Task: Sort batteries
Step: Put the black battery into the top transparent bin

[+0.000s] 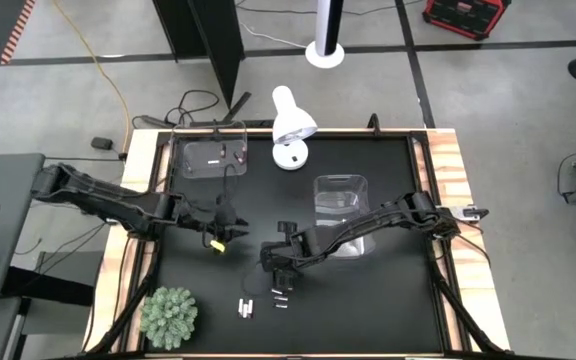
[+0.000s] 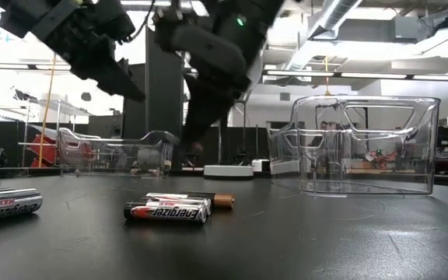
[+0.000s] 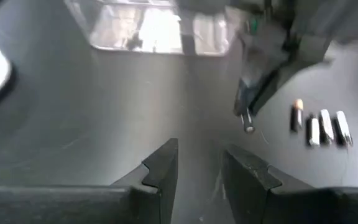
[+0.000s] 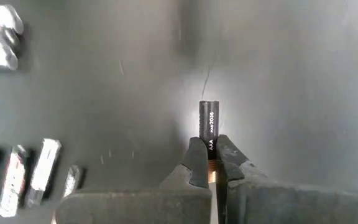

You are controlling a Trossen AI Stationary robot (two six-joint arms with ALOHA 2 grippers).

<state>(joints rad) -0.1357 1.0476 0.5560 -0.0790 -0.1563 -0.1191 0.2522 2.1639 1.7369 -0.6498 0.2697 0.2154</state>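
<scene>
From above, the right gripper [image 1: 270, 262] hangs mid-table just beyond loose batteries [image 1: 260, 303], the left gripper [image 1: 222, 228] beside it. At table level, batteries [image 2: 169, 208] lie before two clear bins [image 2: 364, 144]. Left wrist: fingers [image 3: 163, 168] parted, empty. Right wrist: fingers pinch one dark battery [image 4: 208, 124]
</scene>
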